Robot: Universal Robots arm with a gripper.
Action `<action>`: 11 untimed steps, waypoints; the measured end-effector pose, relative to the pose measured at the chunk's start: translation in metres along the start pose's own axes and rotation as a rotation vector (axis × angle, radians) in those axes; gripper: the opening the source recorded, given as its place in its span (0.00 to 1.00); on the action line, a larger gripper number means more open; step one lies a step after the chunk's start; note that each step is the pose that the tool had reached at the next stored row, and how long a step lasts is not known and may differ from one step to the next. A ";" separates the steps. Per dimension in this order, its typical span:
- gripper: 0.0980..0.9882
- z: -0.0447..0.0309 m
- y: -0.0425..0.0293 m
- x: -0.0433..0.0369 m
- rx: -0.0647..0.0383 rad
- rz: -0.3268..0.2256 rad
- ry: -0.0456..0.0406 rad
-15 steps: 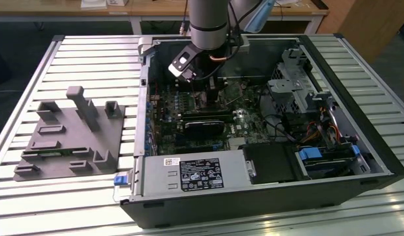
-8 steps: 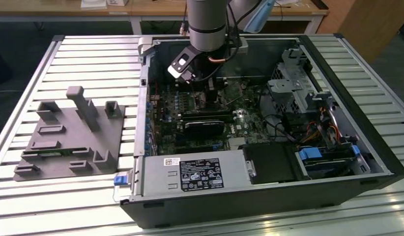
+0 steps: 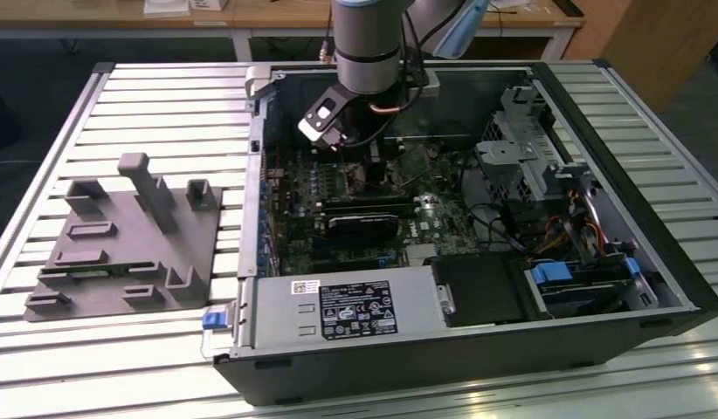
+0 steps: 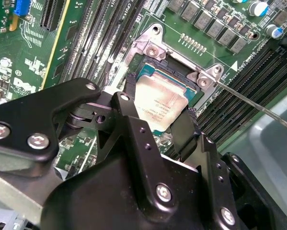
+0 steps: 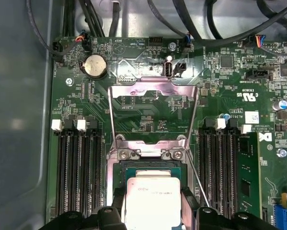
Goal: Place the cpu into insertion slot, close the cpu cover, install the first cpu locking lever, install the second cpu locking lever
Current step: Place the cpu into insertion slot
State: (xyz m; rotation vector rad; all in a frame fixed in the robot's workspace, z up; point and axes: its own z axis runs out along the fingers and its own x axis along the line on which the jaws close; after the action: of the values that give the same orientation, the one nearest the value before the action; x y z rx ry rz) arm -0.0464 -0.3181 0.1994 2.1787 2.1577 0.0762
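While in gripper [image 4: 156, 114] — cpu [image 4: 160, 101] above slot [image 5: 153, 169]

Black-and-white label [image 3: 356, 310] on the power supply [image 3: 278, 321] in the exterior view, crowded with print and marks too fine to read; small white barcode sticker [image 3: 304, 286] beside it; white lettering and a white sticker [image 5: 251, 117] on the green motherboard [image 5: 220, 81] in the first wrist view; faint engraved lines on the cpu [image 5: 152, 199]; white triangle mark [image 4: 235, 65] near the insertion slot [image 4: 150, 48] corner in the second wrist view.

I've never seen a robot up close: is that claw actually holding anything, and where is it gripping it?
Yes. The gripper holds the cpu, pinched by two opposite side edges, just over the insertion slot.
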 end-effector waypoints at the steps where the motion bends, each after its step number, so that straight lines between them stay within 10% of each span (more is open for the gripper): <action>1: 0.50 0.0007 -0.0001 0.0002 0.000 0.000 0.0000; 11: 0.50 0.0044 -0.0003 0.0029 0.000 0.000 0.0000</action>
State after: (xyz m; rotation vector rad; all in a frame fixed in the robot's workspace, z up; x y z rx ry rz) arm -0.0463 -0.3152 0.1950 2.1787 2.1577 0.0763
